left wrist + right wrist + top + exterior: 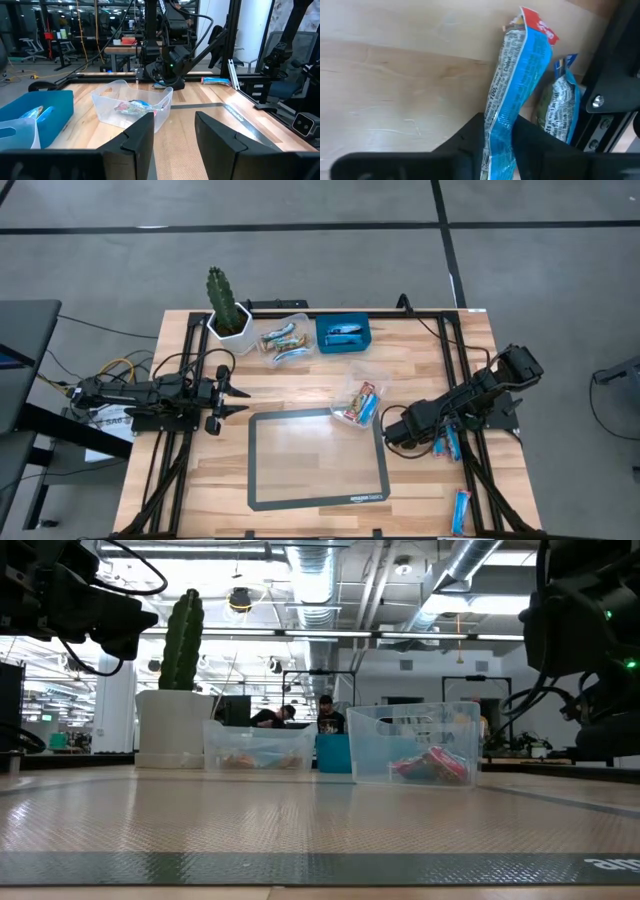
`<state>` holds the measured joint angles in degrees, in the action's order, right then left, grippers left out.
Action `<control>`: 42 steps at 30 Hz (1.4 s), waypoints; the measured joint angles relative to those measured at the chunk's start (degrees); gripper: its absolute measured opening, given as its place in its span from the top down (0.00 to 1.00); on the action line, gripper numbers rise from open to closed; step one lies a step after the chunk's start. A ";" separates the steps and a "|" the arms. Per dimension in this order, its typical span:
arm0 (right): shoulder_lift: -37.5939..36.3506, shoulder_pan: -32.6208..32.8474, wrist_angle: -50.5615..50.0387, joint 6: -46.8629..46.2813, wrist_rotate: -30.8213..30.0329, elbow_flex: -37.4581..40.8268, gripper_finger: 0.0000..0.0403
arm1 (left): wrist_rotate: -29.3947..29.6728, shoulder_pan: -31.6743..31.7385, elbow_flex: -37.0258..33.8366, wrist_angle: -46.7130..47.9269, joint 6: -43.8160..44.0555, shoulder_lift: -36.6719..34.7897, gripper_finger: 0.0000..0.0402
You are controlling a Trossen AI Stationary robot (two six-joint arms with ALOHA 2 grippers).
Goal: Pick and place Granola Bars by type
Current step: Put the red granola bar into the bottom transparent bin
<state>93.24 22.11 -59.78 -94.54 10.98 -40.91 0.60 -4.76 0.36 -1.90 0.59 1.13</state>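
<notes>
With the right gripper [497, 145] pinched on a blue bar [512, 90], pickup was underway; next: lift, carry to matching tub [360, 402]. Left gripper [175, 137] idle, half-open, empty.

The granola bar [512, 85] is bright blue with a red tip and tiny white words. The bin [344, 334] is blue. The cactus [222, 298] is green in a white pot [230, 337]. The table [300, 510] is light wood. The mat [318, 459] is clear with a dark edge.
</notes>
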 joint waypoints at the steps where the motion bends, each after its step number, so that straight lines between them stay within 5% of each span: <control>1: 0.01 0.00 0.13 0.00 -0.04 0.00 0.82 | 0.00 0.00 0.01 -0.01 -0.06 0.00 0.66; 13: 0.17 0.04 -0.04 0.64 -2.31 -1.21 0.85 | 0.00 0.00 0.00 0.00 -0.54 0.00 0.66; 42: -13.02 -2.38 -7.18 0.40 -31.59 -12.74 0.85 | 0.00 0.01 0.00 -0.01 -0.03 0.00 0.66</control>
<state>80.22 19.73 -66.96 -94.14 -20.60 -53.65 0.60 -4.75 0.36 -1.91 0.56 1.13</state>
